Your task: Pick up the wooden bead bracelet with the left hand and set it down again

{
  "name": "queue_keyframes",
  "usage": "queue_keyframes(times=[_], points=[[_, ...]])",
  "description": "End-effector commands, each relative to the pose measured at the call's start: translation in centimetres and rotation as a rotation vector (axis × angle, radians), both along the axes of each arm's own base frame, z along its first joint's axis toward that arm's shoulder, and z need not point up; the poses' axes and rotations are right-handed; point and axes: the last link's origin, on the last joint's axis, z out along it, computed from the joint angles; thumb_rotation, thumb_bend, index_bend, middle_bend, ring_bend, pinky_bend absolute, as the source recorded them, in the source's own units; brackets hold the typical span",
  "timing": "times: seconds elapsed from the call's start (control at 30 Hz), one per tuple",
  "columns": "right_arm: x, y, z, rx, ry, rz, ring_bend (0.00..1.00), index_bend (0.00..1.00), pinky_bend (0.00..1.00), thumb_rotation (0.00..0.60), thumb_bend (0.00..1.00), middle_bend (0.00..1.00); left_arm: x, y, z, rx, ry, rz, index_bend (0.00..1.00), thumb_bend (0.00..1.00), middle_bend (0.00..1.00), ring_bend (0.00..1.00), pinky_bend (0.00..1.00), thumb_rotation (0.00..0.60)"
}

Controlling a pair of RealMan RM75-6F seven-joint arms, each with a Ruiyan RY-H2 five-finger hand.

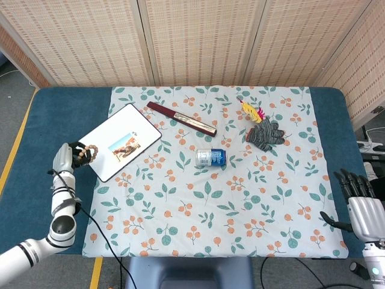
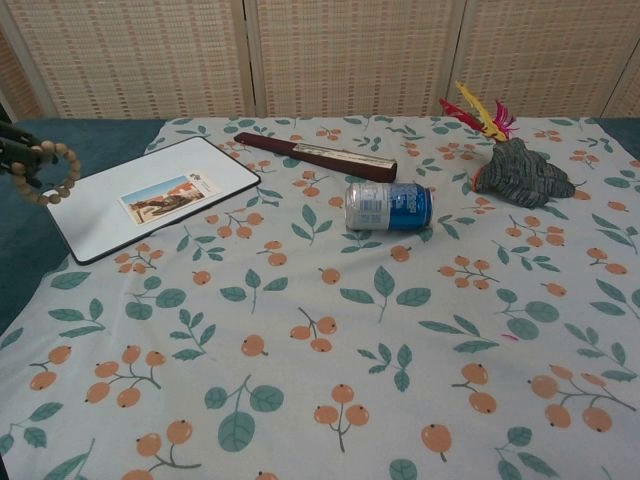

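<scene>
My left hand [image 1: 65,158] is raised at the far left, over the blue table beside the white tablet, and grips the wooden bead bracelet [image 1: 85,155]. In the chest view only dark fingertips [image 2: 10,148] show at the left edge, with the bracelet [image 2: 52,172] dangling from them as a loop of tan beads. My right hand [image 1: 363,208] stays raised at the table's right front corner, fingers apart, holding nothing.
A white tablet [image 1: 118,142] with a picture lies left on the floral cloth [image 1: 216,198]. A dark red folded fan [image 1: 181,118], a blue drinks can [image 1: 210,158] on its side, a grey glove [image 1: 265,133] and a feathered toy [image 1: 251,110] lie further back.
</scene>
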Motion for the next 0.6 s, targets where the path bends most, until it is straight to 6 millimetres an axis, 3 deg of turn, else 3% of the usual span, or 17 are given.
queue_keyframes(times=[0.03, 0.27, 0.47, 0.6], points=[[0.0, 0.0, -0.2, 0.006, 0.003, -0.002, 0.0, 0.0, 0.0, 0.45, 0.13, 0.0, 4.4, 0.2, 3.6, -0.059, -0.831, 0.181, 0.62, 0.68, 0.72, 0.46, 0.09, 0.6], [-0.1, -0.1, -0.4, 0.017, 0.004, -0.009, 0.0, 0.0, 0.0, 0.45, 0.13, 0.0, 4.8, -0.3, 5.0, -0.089, -1.072, 0.036, 0.46, 0.65, 0.59, 0.39, 0.1, 0.6], [0.1, -0.2, -0.7, 0.021, 0.007, 0.0, 0.0, 0.0, 0.0, 0.449, 0.13, 0.0, 4.4, -1.3, 4.1, -0.143, -0.992, -0.144, 0.34, 0.5, 0.52, 0.33, 0.05, 0.6], [0.2, -0.1, -0.9, 0.021, 0.014, 0.004, 0.0, 0.0, 0.0, 0.449, 0.14, 0.0, 3.9, -2.2, 2.4, -0.181, -0.961, -0.193, 0.32, 0.47, 0.48, 0.28, 0.02, 0.6]])
